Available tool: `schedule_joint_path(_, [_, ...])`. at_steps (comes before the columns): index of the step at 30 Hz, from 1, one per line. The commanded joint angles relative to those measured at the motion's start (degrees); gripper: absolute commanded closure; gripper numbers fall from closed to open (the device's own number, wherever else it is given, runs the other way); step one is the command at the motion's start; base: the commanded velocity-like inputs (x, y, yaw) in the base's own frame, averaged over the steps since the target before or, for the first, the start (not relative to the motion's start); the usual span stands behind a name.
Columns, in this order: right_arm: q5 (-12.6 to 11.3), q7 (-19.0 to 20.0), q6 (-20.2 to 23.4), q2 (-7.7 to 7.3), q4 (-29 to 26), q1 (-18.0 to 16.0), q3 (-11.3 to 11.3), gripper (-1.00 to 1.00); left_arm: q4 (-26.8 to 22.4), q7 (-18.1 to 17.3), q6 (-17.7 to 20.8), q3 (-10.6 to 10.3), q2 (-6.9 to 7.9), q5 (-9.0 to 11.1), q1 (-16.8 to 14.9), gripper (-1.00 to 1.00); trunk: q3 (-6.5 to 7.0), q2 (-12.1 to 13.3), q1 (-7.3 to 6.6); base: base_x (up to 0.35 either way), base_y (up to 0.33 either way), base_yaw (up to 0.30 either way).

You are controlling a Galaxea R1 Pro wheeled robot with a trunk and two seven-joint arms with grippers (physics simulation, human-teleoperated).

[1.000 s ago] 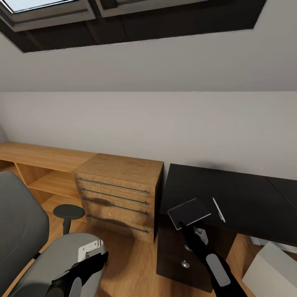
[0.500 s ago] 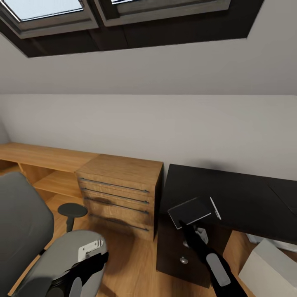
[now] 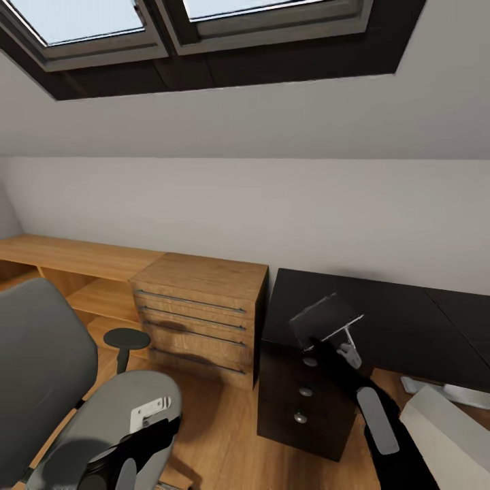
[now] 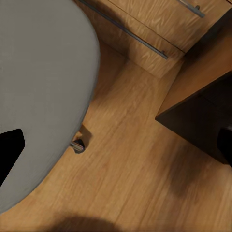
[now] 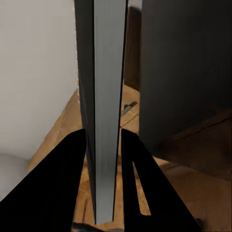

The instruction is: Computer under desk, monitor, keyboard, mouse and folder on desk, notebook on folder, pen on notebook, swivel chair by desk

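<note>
Right gripper point(image 3: 338, 345) clamped on notebook point(image 3: 324, 317), held tilted above front-left corner of desk point(image 3: 388, 320); right wrist view: notebook point(image 5: 102, 96) edge-on between both fingers point(image 5: 63, 183), cover unreadable. Pen not made out. Left gripper point(image 3: 151, 427) low over swivel chair point(image 3: 47, 367) seat, fingertips cut off, open or closed cannot tell. Chair armrest point(image 3: 126, 338) near wood drawer unit point(image 3: 201, 309). Computer point(image 3: 452, 432) on floor at desk's right, partly cropped. Skylights point(image 3: 190, 20) overhead
</note>
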Motion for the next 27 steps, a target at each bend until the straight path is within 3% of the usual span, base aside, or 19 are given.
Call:
schedule_joint_path(1, [2.1,-0.1,3.4,-0.76,-1.9,0.1,-0.2,1.00,0.3,0.4,0.2,0.1,-0.03,0.6,0.0,-1.00,-0.07,0.0,0.00,-0.003,0.000,0.000])
schedule_joint_path(5, [3.9,0.8,6.8,-1.49,-3.7,0.2,-0.4,1.00,0.7,0.4,0.1,0.0,-0.03,0.6,0.0,-1.00,-0.07,0.0,0.00,-0.001,0.000,0.000])
schedule_joint_path(7, [4.1,3.6,7.6,-1.63,-4.0,0.4,-0.4,1.00,0.8,0.4,0.1,0.1,-0.03,0.6,0.0,-1.00,-0.07,0.0,0.00,0.000,0.000,0.000])
schedule_joint_path(12, [3.7,5.0,8.0,-1.74,-4.0,0.6,-0.5,1.00,0.9,0.5,0.0,0.0,-0.03,0.6,0.0,-1.00,-0.07,0.0,0.00,0.000,-0.014,0.000])
schedule_joint_path(16, [3.1,5.2,8.0,-1.84,-4.0,0.7,-0.5,1.00,0.9,0.5,-0.1,0.0,-0.03,0.5,0.0,-1.00,-0.07,0.0,0.00,-0.051,-0.244,-0.020])
schedule_joint_path(27, [3.0,5.3,8.0,-1.86,-4.0,0.7,-0.6,1.00,2.0,0.4,-0.2,-0.2,-0.03,0.4,0.0,-1.00,-0.07,0.0,0.00,-0.135,-0.313,-0.220])
